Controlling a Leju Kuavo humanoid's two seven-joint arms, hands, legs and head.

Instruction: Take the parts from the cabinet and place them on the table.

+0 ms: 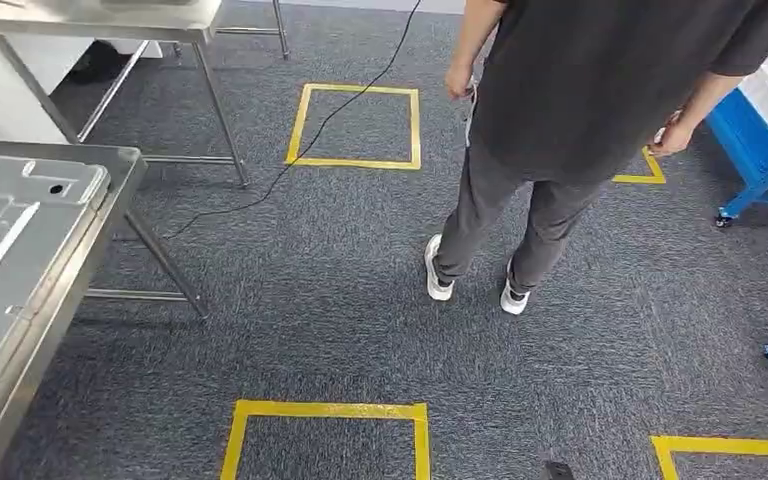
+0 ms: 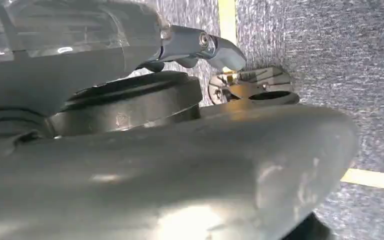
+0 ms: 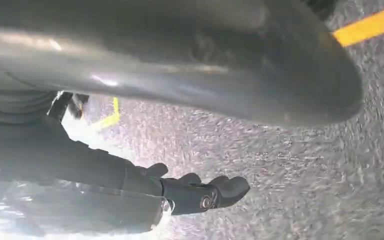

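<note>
Head view over grey carpet (image 1: 340, 300) marked with yellow tape squares (image 1: 355, 125). A person (image 1: 570, 120) in dark clothing stands ahead, back turned. A steel worktop (image 1: 80, 240) at left carries flat grey metal parts (image 1: 20, 215). The left hand (image 2: 200, 47) holds nothing. The right hand (image 3: 200, 192) hangs above the carpet, fingers extended, holding nothing.

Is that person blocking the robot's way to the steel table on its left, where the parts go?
No. The person stands ahead and to the right, while the steel table lies at the left. Nothing visible stands on the carpet before that table.
</note>
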